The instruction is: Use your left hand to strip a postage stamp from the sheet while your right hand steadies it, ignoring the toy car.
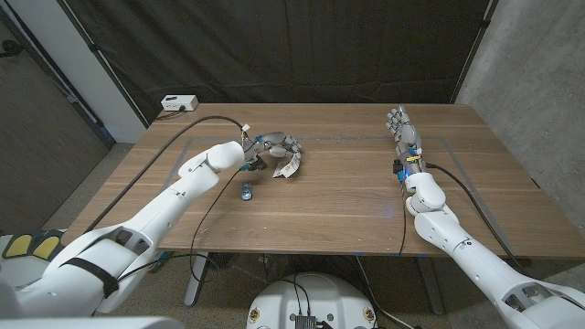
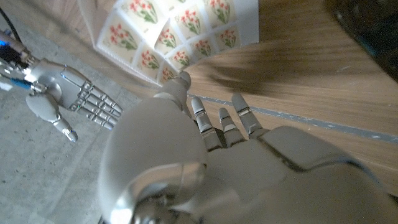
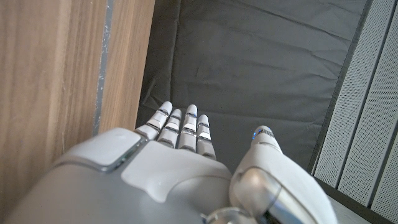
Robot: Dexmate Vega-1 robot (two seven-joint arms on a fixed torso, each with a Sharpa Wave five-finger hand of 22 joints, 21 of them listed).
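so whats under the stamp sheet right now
The left hand holds the stamp sheet, with the bare wooden table around it. Whether the sheet hangs above the wood or touches it can't be told. The toy car lies beside it, not beneath.

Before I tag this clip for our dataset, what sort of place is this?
Probably a robot test lab: a wooden table fenced by a black curtain, a bare concrete wall beside it, and cables trailing across the tabletop.

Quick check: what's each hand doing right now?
Left hand: holds the stamp sheet.
Right hand: open, fingers extended, holding nothing.
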